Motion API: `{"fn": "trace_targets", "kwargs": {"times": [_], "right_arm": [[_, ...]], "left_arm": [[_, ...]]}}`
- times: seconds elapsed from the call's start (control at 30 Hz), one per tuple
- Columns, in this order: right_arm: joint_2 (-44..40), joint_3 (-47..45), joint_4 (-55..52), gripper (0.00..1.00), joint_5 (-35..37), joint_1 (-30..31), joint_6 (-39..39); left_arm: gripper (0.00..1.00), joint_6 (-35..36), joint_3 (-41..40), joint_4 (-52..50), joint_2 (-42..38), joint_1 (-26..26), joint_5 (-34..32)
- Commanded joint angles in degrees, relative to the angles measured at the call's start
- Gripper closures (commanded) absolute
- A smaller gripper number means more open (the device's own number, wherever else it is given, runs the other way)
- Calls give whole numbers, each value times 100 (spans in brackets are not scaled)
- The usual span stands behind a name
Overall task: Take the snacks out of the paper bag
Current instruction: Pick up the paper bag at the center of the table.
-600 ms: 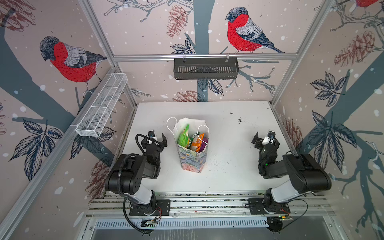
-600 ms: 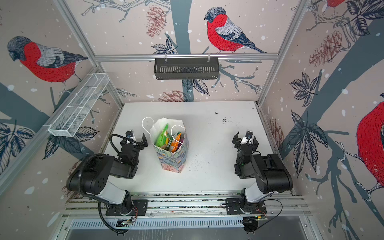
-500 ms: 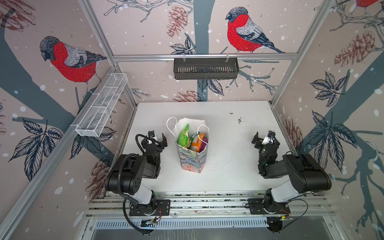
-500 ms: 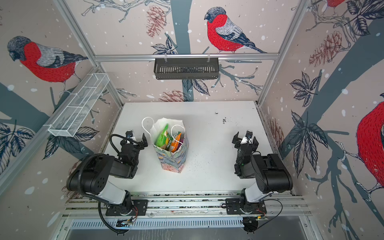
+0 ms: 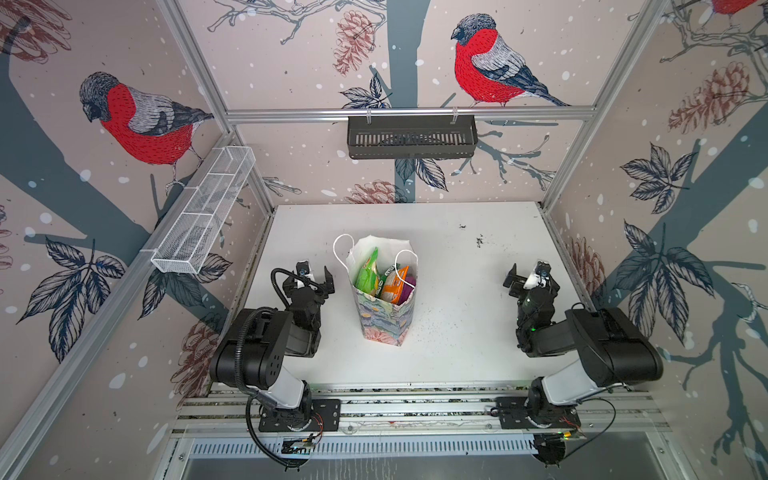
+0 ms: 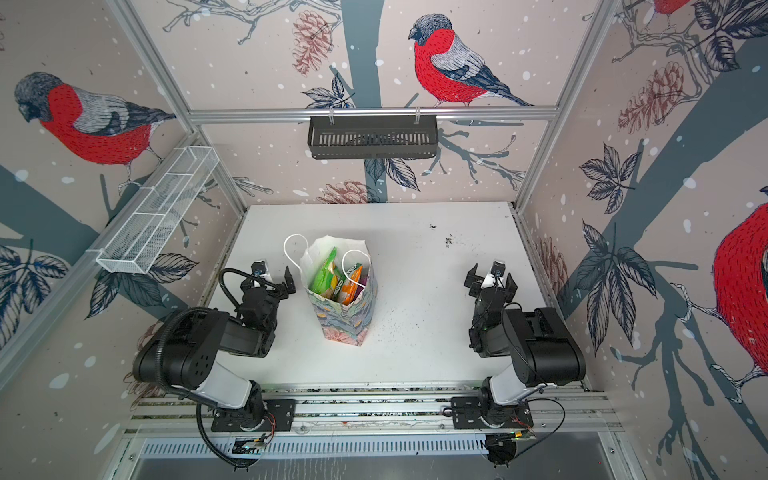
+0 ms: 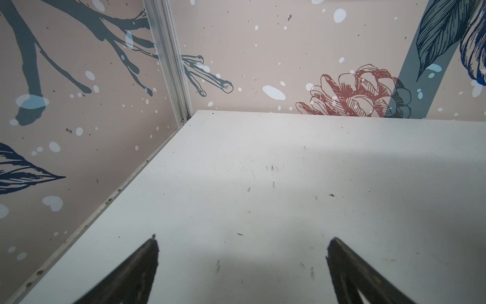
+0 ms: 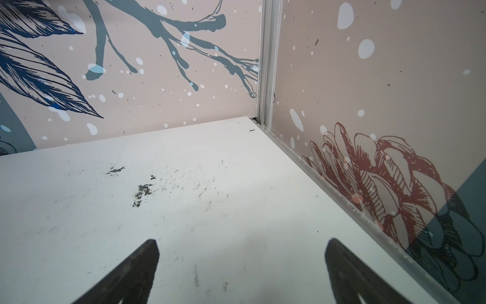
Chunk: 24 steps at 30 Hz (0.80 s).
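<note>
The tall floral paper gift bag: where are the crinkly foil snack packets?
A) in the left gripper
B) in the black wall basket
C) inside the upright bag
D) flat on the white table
C: in a top view the foil snack packets stand inside the upright gift bag, their tops showing at its mouth.

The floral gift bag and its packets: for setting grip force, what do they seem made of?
The tall floral-print gift bag looks like stiff matte paper: it stands upright alone, with crisp folded corners. The bright green snack packet and the orange packet beside it look like glossy foil or plastic film, judging by wrinkles and sheen.
</note>
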Motion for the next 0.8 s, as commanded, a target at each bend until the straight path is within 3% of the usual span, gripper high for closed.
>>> {"fn": "trace_targets", "kwargs": {"times": [0.0,0.5,0.67,0.77], "right_arm": [[-12,-2,144,0,-29,-10,34],[-126,146,-331,0,-178,-88,111],[-123,121,-278,1,-187,-88,118],[-103,81,-161,11,-187,-93,101]], "left_arm": [[1,95,18,313,-4,14,93],[4,76,69,214,-5,46,190],[29,28,103,102,-30,145,401],[38,-23,132,27,-102,137,163]]}}
